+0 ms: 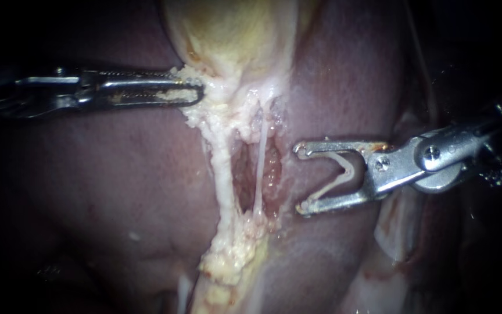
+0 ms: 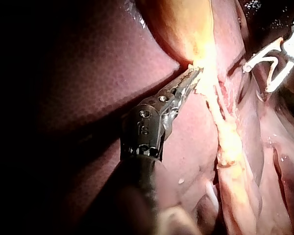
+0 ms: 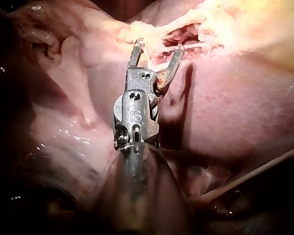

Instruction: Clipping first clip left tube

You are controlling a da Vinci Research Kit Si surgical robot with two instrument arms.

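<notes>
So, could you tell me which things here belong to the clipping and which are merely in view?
For the job: right instrument, its jaws holding a clip; left tube; left instrument, jaws shut on the gallbladder at its neck.
Merely in view: right tube; liver.

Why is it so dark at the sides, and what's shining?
Endoscope view: light pools mid-picture, edges go black; glare on the right instrument holding its clip. Left wrist view: deep shadow beside the left instrument, gallbladder glowing ahead. Right wrist view: the instrument throws a shadow on the liver.
</notes>
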